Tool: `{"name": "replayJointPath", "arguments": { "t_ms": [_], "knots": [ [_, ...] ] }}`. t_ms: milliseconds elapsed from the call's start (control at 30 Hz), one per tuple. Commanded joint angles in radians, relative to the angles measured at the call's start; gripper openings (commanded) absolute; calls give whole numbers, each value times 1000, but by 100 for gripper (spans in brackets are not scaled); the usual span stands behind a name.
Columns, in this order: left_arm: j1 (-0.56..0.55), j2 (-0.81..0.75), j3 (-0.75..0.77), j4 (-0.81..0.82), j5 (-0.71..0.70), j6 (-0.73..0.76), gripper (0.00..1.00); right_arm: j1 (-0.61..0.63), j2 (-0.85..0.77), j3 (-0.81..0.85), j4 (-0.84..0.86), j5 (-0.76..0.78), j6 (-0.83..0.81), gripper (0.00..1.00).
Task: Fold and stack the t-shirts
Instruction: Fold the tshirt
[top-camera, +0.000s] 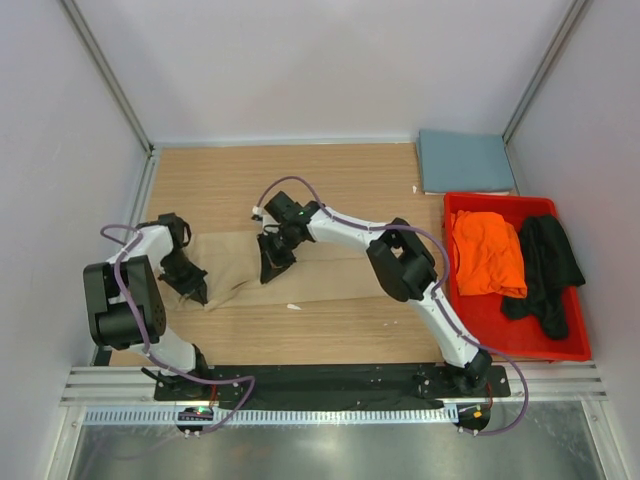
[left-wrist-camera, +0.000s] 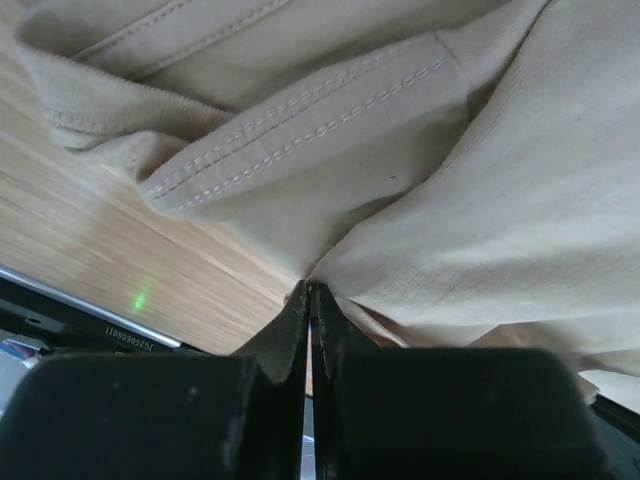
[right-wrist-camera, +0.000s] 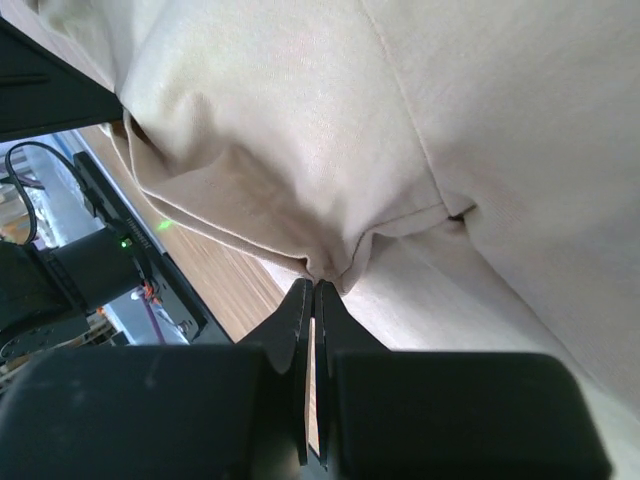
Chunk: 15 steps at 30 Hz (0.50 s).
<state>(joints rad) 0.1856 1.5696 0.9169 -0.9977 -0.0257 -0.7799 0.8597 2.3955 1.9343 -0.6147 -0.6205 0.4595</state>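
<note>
A tan-beige t-shirt (top-camera: 320, 272) lies partly folded across the middle of the wooden table. My left gripper (top-camera: 193, 290) is shut on its left edge; the left wrist view shows the cloth (left-wrist-camera: 400, 180) pinched at the fingertips (left-wrist-camera: 309, 290). My right gripper (top-camera: 272, 262) is shut on a fold near the shirt's middle; the right wrist view shows the cloth (right-wrist-camera: 300, 140) pinched at the tips (right-wrist-camera: 316, 288). An orange t-shirt (top-camera: 487, 252) and a black t-shirt (top-camera: 545, 270) lie crumpled in the red bin (top-camera: 490, 325). A folded slate blue-grey t-shirt (top-camera: 465, 162) lies at the back right.
The red bin stands at the right edge of the table. Grey walls enclose the table on three sides. A black rail (top-camera: 300, 380) with the arm bases runs along the near edge.
</note>
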Motion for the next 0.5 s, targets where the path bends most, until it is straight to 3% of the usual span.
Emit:
{"name": "replayJointPath", "arguments": {
  "t_ms": [0,467],
  "knots": [
    [3,13,22,31,20,37,0,-8,-96,20,-7,47,-33,1],
    [3,44,157,-16,-45,97,0,-30,19,218,-60,45,-50,2]
  ]
}}
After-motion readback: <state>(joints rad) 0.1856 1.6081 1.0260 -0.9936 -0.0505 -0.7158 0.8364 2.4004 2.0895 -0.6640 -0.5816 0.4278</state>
